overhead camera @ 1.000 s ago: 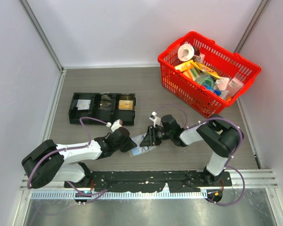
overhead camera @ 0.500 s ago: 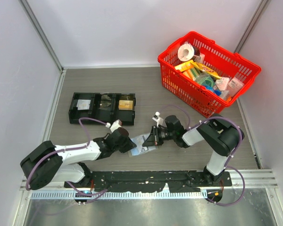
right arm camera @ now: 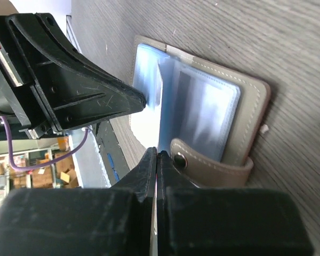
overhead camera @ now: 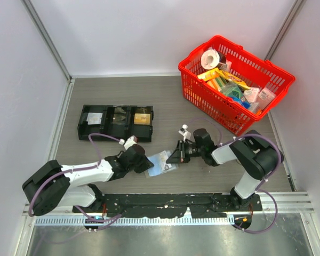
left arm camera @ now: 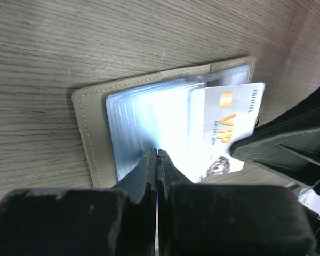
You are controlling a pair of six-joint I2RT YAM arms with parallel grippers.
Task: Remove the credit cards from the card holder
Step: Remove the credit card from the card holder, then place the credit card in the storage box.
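The grey card holder (overhead camera: 159,161) lies open on the table between the two arms, its clear pockets facing up (left arm camera: 88,133) (right arm camera: 250,106). A white credit card (left arm camera: 229,122) printed "VIP" sticks halfway out of a pocket toward the right arm. My right gripper (overhead camera: 174,157) (right arm camera: 157,153) is shut on that card's edge, beside the holder's snap strap (right arm camera: 210,170). My left gripper (overhead camera: 148,164) (left arm camera: 157,152) is shut, its tips resting on the clear pockets. Any other cards inside the pockets are hidden by glare.
A long black three-compartment tray (overhead camera: 116,122) sits at the back left. A red basket (overhead camera: 198,52) full of groceries stands at the back right. White walls enclose the table on three sides, and a black rail (overhead camera: 165,202) runs along the near edge.
My right gripper has shut on the card and drawn back to the right, sliding the card partly out. The left gripper stayed shut on the holder.
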